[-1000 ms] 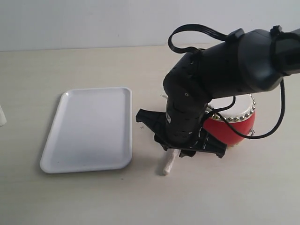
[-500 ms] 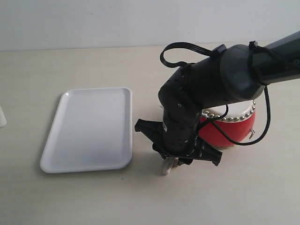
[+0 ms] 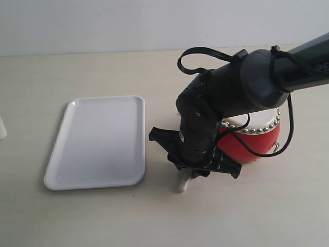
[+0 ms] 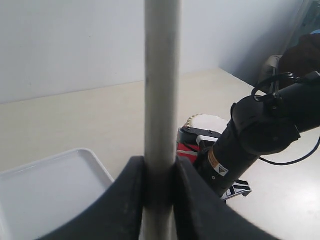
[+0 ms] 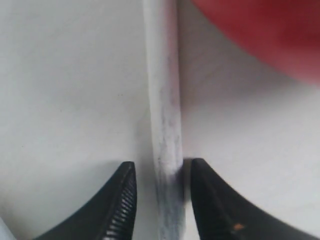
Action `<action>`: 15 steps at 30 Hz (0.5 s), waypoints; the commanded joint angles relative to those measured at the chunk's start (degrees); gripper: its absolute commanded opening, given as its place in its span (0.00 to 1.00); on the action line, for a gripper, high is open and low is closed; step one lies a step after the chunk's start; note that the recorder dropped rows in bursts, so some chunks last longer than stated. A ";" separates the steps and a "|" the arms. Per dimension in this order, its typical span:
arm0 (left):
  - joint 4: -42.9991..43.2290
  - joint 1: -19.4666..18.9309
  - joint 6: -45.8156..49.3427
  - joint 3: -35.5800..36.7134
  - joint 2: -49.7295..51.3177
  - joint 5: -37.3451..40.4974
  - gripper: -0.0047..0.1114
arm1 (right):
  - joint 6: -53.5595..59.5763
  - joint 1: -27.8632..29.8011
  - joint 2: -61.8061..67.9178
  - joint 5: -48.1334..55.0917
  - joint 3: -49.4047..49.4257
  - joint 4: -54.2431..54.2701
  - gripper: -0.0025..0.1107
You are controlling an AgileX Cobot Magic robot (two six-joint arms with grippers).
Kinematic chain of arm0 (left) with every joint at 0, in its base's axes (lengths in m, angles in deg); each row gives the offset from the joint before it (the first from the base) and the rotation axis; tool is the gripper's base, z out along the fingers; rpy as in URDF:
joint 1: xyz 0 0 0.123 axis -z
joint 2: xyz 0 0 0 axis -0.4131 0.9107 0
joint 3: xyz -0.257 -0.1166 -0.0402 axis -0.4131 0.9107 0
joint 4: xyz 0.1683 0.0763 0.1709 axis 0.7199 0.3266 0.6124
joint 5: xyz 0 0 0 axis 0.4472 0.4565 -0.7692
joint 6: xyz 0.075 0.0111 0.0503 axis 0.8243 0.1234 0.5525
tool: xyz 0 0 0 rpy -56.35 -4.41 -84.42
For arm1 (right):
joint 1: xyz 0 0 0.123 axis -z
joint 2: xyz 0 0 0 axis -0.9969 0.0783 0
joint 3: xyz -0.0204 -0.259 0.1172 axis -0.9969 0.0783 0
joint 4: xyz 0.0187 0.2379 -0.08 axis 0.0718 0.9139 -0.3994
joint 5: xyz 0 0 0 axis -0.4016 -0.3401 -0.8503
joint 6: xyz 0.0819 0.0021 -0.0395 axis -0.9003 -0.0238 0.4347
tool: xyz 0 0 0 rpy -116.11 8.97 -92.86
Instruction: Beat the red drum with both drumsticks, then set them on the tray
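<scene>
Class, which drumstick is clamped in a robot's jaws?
The drumstick in the left gripper, pinched between its jaws; the other drumstick lies on the table between the right gripper's open jaws.

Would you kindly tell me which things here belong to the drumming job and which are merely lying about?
Job: red drum; white tray; loose drumstick; held drumstick in the left tool.
Lying about: nothing.

The right arm [image 3: 241,87] bends down over the near side of the red drum [image 3: 259,141], its right gripper [image 3: 187,172] just beside the drum with jaws spread astride a lying drumstick [image 5: 165,100], while the left gripper [image 4: 159,190], well apart from the drum, clamps the other drumstick [image 4: 161,75] upright.
</scene>
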 commanded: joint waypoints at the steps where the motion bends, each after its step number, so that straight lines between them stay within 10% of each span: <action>1: 0.24 0.21 -0.12 0.07 -0.37 -0.26 0.04 | 0.39 0.33 0.95 -0.40 -0.05 0.42 0.34; 15: 0.24 0.21 -0.12 0.07 -0.37 -0.26 0.04 | 6.57 0.33 0.95 1.37 -0.05 1.02 0.02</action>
